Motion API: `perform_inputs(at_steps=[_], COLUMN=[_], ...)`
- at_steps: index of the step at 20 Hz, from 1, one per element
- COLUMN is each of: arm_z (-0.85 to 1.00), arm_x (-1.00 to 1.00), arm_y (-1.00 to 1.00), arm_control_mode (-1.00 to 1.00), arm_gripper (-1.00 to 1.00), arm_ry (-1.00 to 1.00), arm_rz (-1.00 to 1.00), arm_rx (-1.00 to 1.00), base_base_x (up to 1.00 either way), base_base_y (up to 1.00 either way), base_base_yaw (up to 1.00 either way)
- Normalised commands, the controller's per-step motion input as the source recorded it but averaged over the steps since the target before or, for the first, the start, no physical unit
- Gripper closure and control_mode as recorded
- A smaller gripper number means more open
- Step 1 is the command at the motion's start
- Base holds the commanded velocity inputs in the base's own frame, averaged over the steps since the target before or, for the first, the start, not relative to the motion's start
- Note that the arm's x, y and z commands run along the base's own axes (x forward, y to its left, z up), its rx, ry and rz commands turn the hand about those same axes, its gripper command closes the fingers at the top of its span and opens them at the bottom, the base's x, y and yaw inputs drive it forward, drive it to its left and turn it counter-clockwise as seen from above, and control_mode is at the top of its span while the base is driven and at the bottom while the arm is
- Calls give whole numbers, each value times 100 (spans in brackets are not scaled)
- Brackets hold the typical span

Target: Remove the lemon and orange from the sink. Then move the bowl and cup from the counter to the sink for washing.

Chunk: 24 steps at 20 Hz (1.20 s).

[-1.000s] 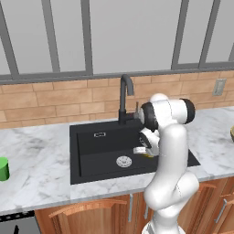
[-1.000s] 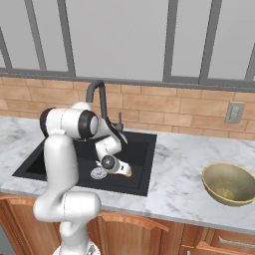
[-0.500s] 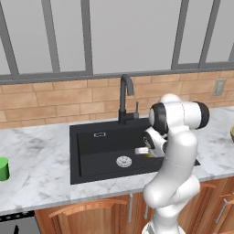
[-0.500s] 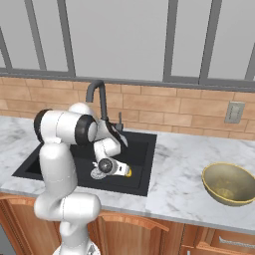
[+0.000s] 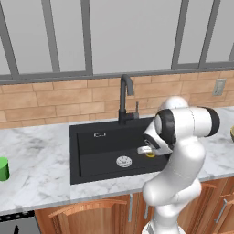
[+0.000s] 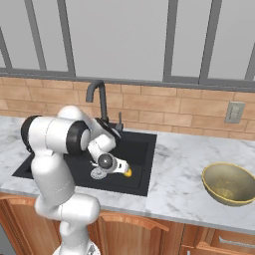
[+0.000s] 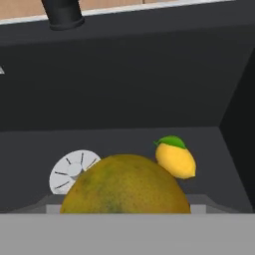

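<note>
Four things belonged to my task, and none of them was yet in its final place. The sink [image 5: 96, 151], the largest, contained both fruits near its round drain [image 7: 74, 171]. The bowl [image 6: 230, 183] stood on the marble counter [image 6: 179, 184] well to the right of the basin, not yet moved. The cup [image 5: 3, 168] stood on the counter far to the left, also untouched. The orange [image 7: 125, 184] was between my gripper's fingers, and the lemon [image 7: 175, 159] lay just behind it, near the basin's right wall. My jaws were wide and I held the orange, so I judged I was starting to lift it out. I could read no label or writing anywhere.
</note>
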Motion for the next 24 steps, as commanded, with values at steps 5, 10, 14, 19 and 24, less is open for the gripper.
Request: perform_inputs(at_steps=[5, 10, 14, 19, 24], arm_z=[42, 43, 47, 48, 48], arm_x=[-17, -19, -14, -16, -18], arm_y=[-13, -18, -19, -22, -22], arm_control_mode=[-100, -100, -100, -100, -100], arm_gripper=[100, 100, 100, 100, 100], arm_ry=[10, 5, 0, 0, 2], arm_rz=[7, 7, 8, 8, 6], arm_rx=[0, 3, 5, 6, 7], base_base_x=[0, 0, 0, 0, 0], base_base_y=[0, 0, 0, 0, 0], base_base_yaw=[0, 0, 0, 0, 0])
